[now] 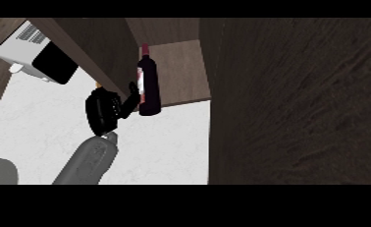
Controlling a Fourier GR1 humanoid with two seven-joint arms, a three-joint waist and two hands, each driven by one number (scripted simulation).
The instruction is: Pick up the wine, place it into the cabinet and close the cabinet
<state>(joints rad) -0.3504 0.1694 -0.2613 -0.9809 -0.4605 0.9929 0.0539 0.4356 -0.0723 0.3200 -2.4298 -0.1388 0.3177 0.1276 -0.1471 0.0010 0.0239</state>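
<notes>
The dark wine bottle [147, 84] with a red cap stands upright at the front left corner of the open cabinet's shelf [185, 71]; its base overlaps the shelf's front edge. My right hand [107, 107] is at the bottle's left side, fingers curled, with the thumb lying against the glass. Its grey forearm [88, 162] comes up from the lower left. The contact of the far fingers with the bottle is hidden. Of my left arm only a grey sliver [6, 172] shows at the lower left corner; its hand is out of view.
A wide dark wooden cabinet door [290, 103] stands open and fills the right half. Another dark panel [94, 49] slants along the shelf's left. A white microwave [36, 54] sits at the upper left on the pale counter [167, 147].
</notes>
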